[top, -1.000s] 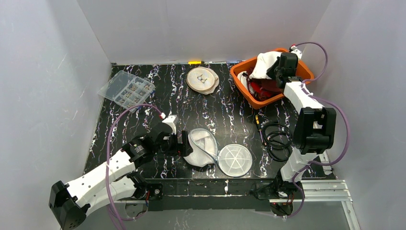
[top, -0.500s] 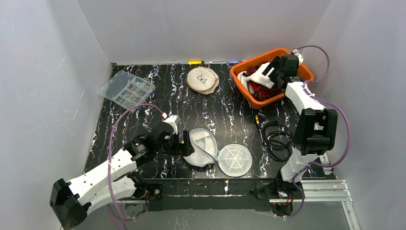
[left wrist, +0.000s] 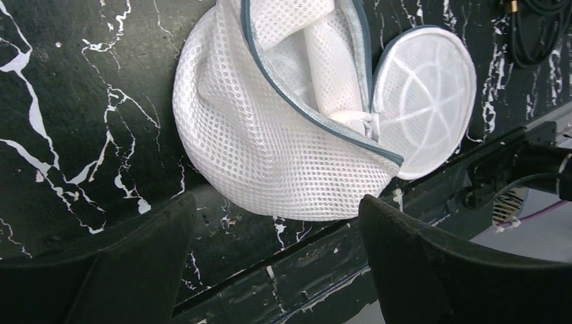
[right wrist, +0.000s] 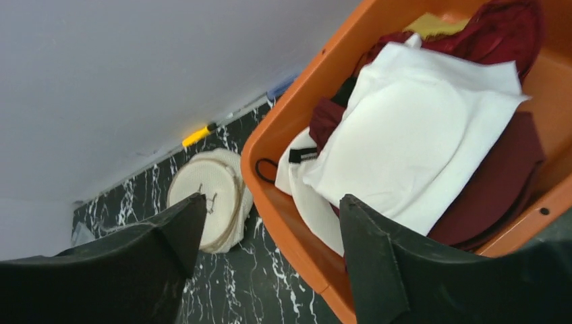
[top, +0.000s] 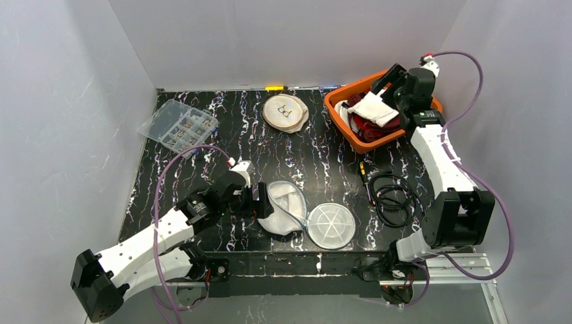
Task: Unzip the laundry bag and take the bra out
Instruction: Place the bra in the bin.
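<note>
The white mesh laundry bag (top: 283, 208) (left wrist: 270, 135) lies unzipped near the table's front edge. Its round lid (top: 330, 226) (left wrist: 426, 101) is flipped open to the right. My left gripper (top: 263, 202) (left wrist: 276, 202) is open, with its fingers on either side of the bag's near edge, touching nothing. The white bra (top: 375, 108) (right wrist: 418, 135) lies on dark red clothes inside the orange bin (top: 337, 111) (right wrist: 283, 202). Above the bin's far side, my right gripper (top: 391, 88) (right wrist: 271, 197) hangs open and empty.
A second, beige round bag (top: 285, 111) (right wrist: 206, 196) lies at the back centre. A clear compartment box (top: 179, 125) sits at the back left. A coiled black cable (top: 391, 192) lies at the right, below the bin. Grey walls close in three sides.
My right gripper opened and let go of the white bra, which dropped into the orange bin. The right arm then pulled up and to the right. The left arm barely moved.
</note>
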Available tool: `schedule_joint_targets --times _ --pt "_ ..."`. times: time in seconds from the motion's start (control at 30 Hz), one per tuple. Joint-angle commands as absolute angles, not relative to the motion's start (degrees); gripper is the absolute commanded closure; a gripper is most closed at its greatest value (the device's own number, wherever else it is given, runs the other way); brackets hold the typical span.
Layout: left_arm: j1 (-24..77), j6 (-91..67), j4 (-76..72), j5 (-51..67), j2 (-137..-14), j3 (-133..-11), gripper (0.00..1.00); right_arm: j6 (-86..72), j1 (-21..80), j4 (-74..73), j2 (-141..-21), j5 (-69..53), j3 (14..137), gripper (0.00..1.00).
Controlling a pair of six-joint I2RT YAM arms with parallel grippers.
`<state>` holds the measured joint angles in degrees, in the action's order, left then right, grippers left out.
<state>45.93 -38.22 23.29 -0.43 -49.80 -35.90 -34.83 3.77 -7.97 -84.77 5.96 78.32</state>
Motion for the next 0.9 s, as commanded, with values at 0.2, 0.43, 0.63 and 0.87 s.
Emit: schedule_joint_targets --times 0.2,0.43,0.63,0.87 --pt "45.75 -34.30 30.19 -6.52 -62.91 -47.93 0.10 -32.52 18.94 -9.55 -73.46 8.23 62.58 0.23" --pt "45.62 -26.38 37.93 -16.97 -74.08 -59.36 0.17 -31.48 24.86 -19.89 -59.13 12.06 49.56 0.23" --pt "45.43 -18.47 40.24 -17.95 -85.11 -67.42 0.27 -37.92 24.92 -25.36 -51.88 13.42 38.74 0.21" --pt "44.75 -15.18 41.47 -15.44 -94.67 -73.61 0.55 -42.56 24.97 -26.63 -46.72 7.75 32.46 0.21"
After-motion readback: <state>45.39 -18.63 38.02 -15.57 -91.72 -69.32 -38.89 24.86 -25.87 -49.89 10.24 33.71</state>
